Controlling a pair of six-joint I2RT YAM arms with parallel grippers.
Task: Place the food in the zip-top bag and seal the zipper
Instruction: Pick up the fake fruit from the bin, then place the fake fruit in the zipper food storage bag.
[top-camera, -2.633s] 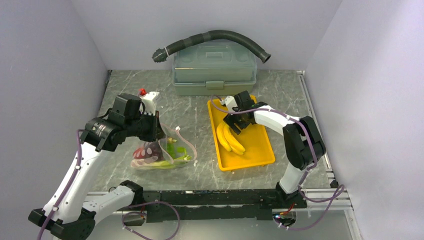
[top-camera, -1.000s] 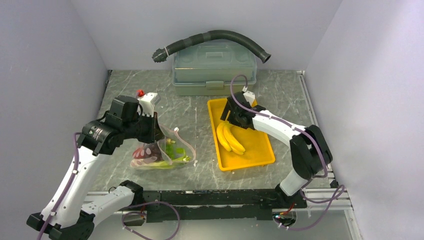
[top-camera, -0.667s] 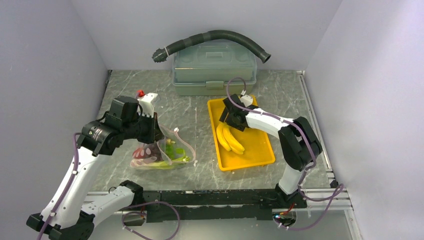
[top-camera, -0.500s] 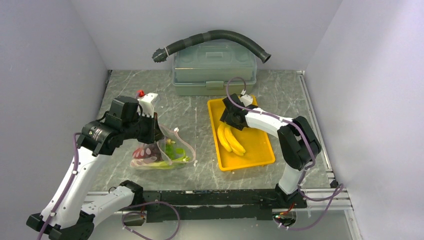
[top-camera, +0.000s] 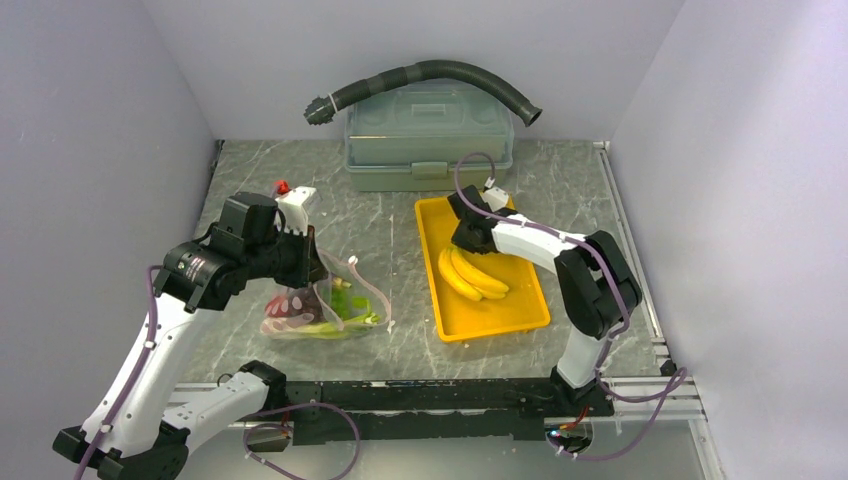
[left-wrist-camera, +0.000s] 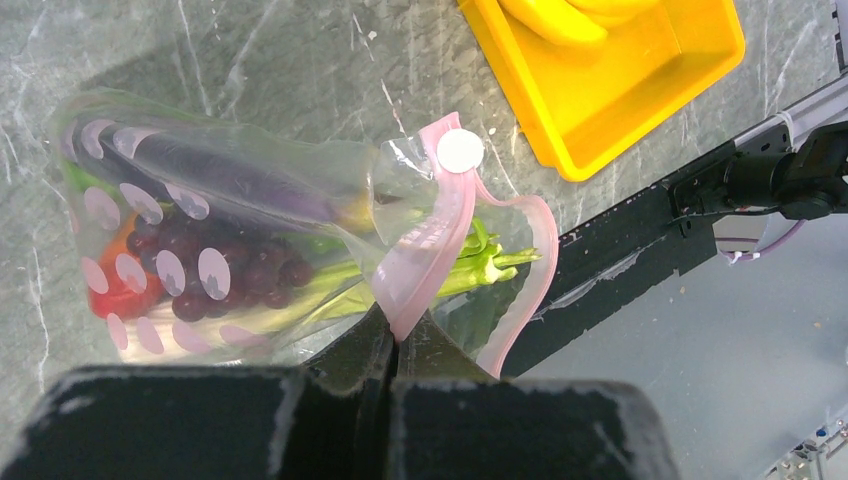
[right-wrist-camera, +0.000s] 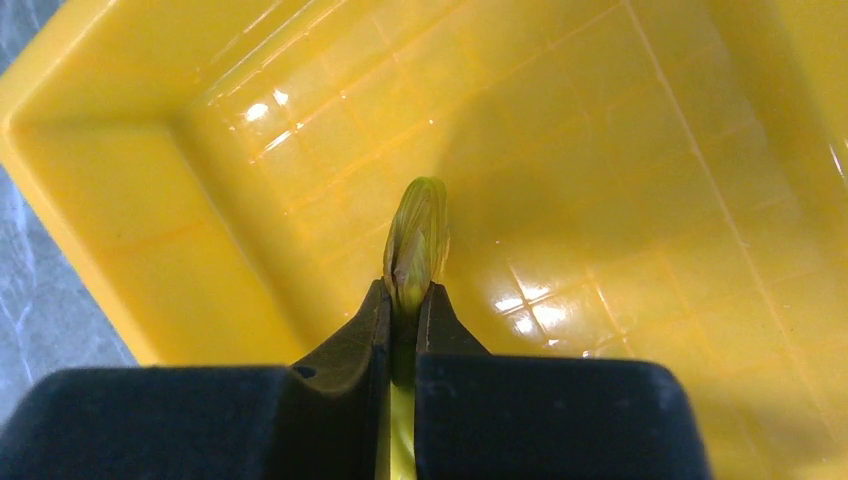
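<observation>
The zip-top bag (top-camera: 322, 308) lies left of centre, its mouth lifted and gaping. Inside it are a purple eggplant (left-wrist-camera: 225, 178), dark grapes (left-wrist-camera: 225, 272), celery and a red piece (left-wrist-camera: 112, 298). My left gripper (left-wrist-camera: 396, 335) is shut on the pink zipper (left-wrist-camera: 432, 235) strip and holds that edge up; in the top view the left gripper (top-camera: 316, 268) hangs over the bag. Yellow bananas (top-camera: 475, 276) lie in the yellow tray (top-camera: 525, 305). My right gripper (right-wrist-camera: 403, 302) is shut on the bananas' greenish stem (right-wrist-camera: 417, 232), low over the tray floor (right-wrist-camera: 620, 140).
A grey-green lidded box (top-camera: 428, 138) stands at the back with a black corrugated hose (top-camera: 430, 72) lying across its top. White walls close in the left, right and rear. A black rail (top-camera: 420, 395) runs along the near edge.
My right gripper turned at the tray's far end and closed on the banana stem; the bunch has swung to the right. The left arm and the bag have stayed put.
</observation>
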